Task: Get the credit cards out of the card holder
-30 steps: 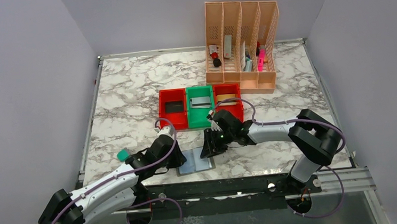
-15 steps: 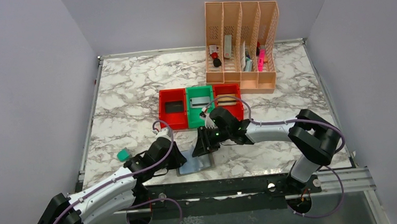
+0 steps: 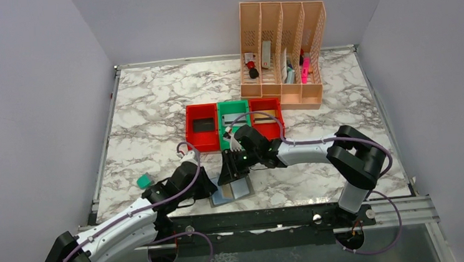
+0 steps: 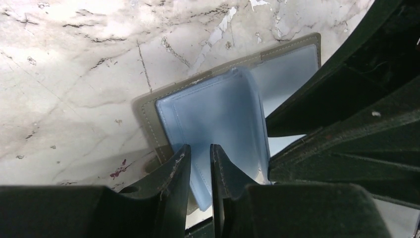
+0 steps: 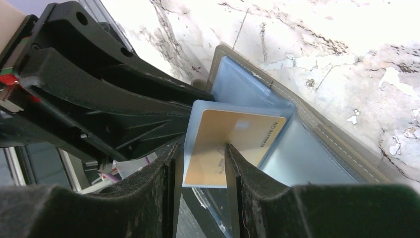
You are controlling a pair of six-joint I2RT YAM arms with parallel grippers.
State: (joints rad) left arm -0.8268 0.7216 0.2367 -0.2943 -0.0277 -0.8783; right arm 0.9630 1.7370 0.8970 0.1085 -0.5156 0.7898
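Note:
The grey card holder lies open near the table's front edge. One light blue inner flap stands raised, and my left gripper is slightly open over the flat pocket beside it. A gold-tan credit card sits in that raised flap's pocket. My right gripper is open around the flap, its right fingertip against the card's face. In the top view the right gripper is directly over the holder and the left gripper is at its left side. A black card lies in the left red bin and a silver card in the green bin.
Three bins stand in a row behind the holder: red, green, red. A peach slotted organiser stands at the back. A small teal block lies left of the left arm. The table's front rail runs just below the holder.
My right gripper has moved left and up, onto the raised flap. The left jaws have narrowed, and the holder has shifted slightly.

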